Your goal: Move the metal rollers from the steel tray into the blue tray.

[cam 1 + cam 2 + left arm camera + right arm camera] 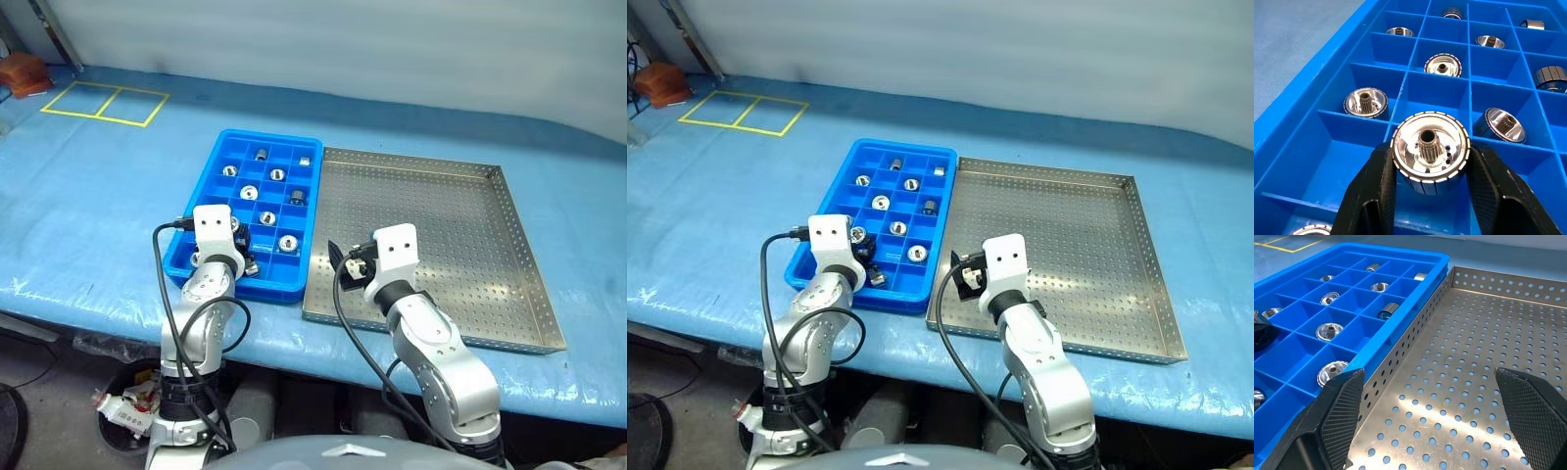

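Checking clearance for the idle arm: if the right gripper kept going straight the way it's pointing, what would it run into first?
Most likely the perforated floor of the steel tray: the right gripper, open and empty, points slightly downward over it. No roller lies in its path; depth is uncertain.

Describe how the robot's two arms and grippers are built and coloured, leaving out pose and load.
Both arms are jointed silver-grey metal segments ending in a white boxy wrist block. A black cable loops from each block back down along the arm. The left gripper has two smooth black fingers. The right gripper has two black fingers with finely cross-hatched pads.
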Motion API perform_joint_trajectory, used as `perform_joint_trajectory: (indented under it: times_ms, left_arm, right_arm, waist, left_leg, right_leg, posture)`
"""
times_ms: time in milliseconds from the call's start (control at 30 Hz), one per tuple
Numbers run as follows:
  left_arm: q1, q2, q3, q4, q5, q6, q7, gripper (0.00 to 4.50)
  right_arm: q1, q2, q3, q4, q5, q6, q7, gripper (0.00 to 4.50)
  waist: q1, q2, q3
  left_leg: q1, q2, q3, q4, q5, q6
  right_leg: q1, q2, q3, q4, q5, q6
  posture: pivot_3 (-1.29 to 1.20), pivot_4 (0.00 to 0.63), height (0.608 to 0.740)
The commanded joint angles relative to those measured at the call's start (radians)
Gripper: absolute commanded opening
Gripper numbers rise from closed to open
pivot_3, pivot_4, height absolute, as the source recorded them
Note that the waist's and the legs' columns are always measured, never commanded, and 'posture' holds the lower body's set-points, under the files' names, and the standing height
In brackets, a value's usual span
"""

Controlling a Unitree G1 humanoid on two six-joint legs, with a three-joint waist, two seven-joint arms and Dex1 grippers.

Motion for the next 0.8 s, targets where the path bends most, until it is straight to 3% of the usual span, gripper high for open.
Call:
perform_joint_trajectory:
  times_ms: [33,133,267,500,800]
  left_arm:
    - [-0.012,-0.010,-0.001,-0.040,-0.008,-0.018,-0.011,3.46]
    - [-0.030,-0.020,0.004,-0.052,-0.032,-0.075,-0.038,4.45]
    - [-0.052,0.003,-0.025,-0.065,-0.060,-0.125,-0.116,4.48]
    - [-0.077,0.131,-0.093,-0.044,-0.104,-0.251,-0.345,4.48]
    - [-0.121,0.299,-0.135,-0.011,-0.173,-0.237,-0.600,4.48]
  right_arm:
    - [0.003,0.006,-0.002,-0.041,0.000,-0.009,-0.007,4.50]
    - [0.008,0.005,-0.004,-0.048,0.002,-0.012,-0.009,4.50]
    - [0.015,0.005,-0.014,-0.054,0.004,-0.019,-0.011,4.50]
    - [0.031,-0.013,-0.061,-0.072,0.000,-0.022,-0.014,4.50]
    - [0.084,-0.073,-0.167,-0.135,0.015,-0.027,0.016,4.50]
  waist:
    - [-0.001,0.000,0.000]
    - [-0.001,0.000,0.000]
    - [-0.003,0.000,0.000]
    - [-0.011,0.000,0.000]
    - [-0.030,0.000,0.000]
  left_leg:
    - [-0.001,0.000,0.000,0.000,0.000,0.000]
    - [-0.002,0.000,0.000,0.000,0.000,0.000]
    - [-0.003,0.000,0.001,0.000,0.000,0.000]
    - [-0.003,0.000,0.002,0.000,0.000,0.000]
    - [-0.003,0.000,0.003,0.000,0.002,0.003]
  right_leg:
    - [-0.001,0.000,0.000,0.000,0.000,0.000]
    - [-0.002,0.000,0.000,0.000,0.000,0.000]
    - [-0.003,0.000,0.000,0.000,0.000,0.000]
    - [-0.003,0.000,0.001,0.001,0.000,0.000]
    - [-0.003,0.000,0.002,0.001,0.000,0.000]
  posture:
    - [0.20,0.150,0.740]
    - [0.19,0.150,0.740]
    - [0.18,0.150,0.740]
    - [0.15,0.150,0.740]
    - [0.09,0.150,0.740]
